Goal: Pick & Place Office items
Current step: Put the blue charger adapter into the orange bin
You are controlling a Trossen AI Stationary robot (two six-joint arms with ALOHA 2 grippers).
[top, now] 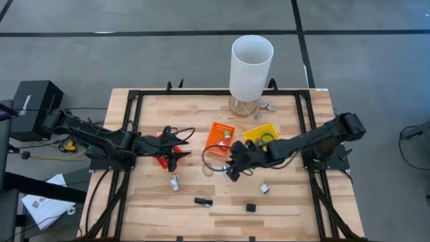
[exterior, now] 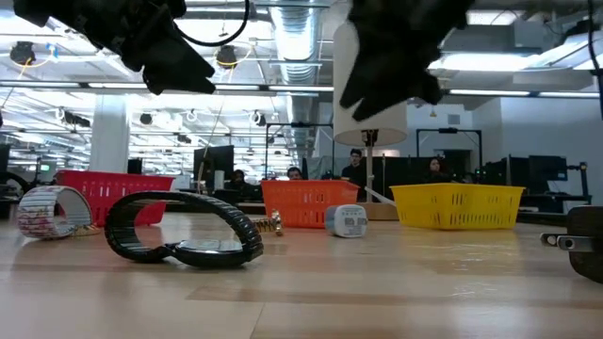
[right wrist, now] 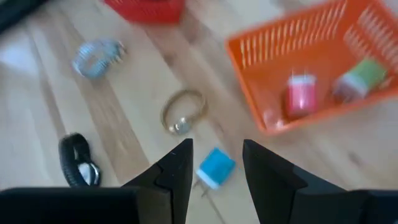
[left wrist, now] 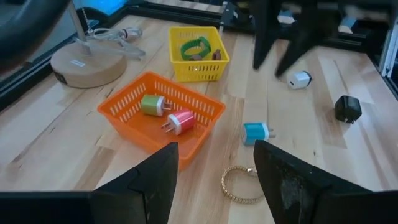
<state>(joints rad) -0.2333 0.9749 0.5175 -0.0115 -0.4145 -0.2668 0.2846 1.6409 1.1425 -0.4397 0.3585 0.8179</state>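
Small office items lie scattered on the wooden table. A blue charger (right wrist: 214, 168) lies just below my right gripper (right wrist: 217, 146), which hangs open above it, close to the orange bin (top: 220, 136). A gold bracelet (right wrist: 182, 111), a silvery bracelet (right wrist: 96, 57) and a black watch (right wrist: 78, 160) lie farther out. A white charger (top: 265, 189) and a black charger (top: 250, 208) rest near the table's near edge. My left gripper (left wrist: 214, 149) is open and raised by the red bin (top: 163, 144). The orange bin holds a red charger (left wrist: 179, 121) and a green one (left wrist: 151, 104).
The yellow bin (top: 262, 136) holds a green ring (left wrist: 196, 47). A tall white cylinder (top: 252, 64) stands on a round wooden base (left wrist: 87, 62) at the table's far edge. A black frame (top: 134, 107) runs around the tabletop. People sit at desks in the room behind.
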